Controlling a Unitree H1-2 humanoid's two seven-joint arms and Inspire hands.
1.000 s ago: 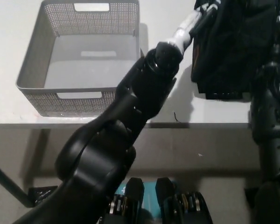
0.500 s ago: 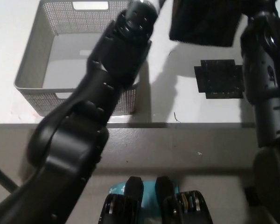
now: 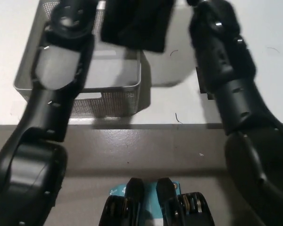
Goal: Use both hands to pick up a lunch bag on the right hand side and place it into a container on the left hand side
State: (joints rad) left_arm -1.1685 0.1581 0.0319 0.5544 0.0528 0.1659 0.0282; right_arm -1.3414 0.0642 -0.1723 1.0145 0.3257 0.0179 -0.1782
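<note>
The black bag [image 3: 137, 23] hangs blurred over the basket's [image 3: 115, 96] right rim, between both arms; both hands' grip can't be told.

Just one camera here, up on the robot's head, looking steeply down over the table's front edge [image 3: 179, 126]. The grey mesh basket [image 3: 114, 101] sits upper left of frame, cropped at the top. The two dark arms rise, one across that basket and one to its right, very close to the lens and blurry, blocking much of the tabletop.
</note>
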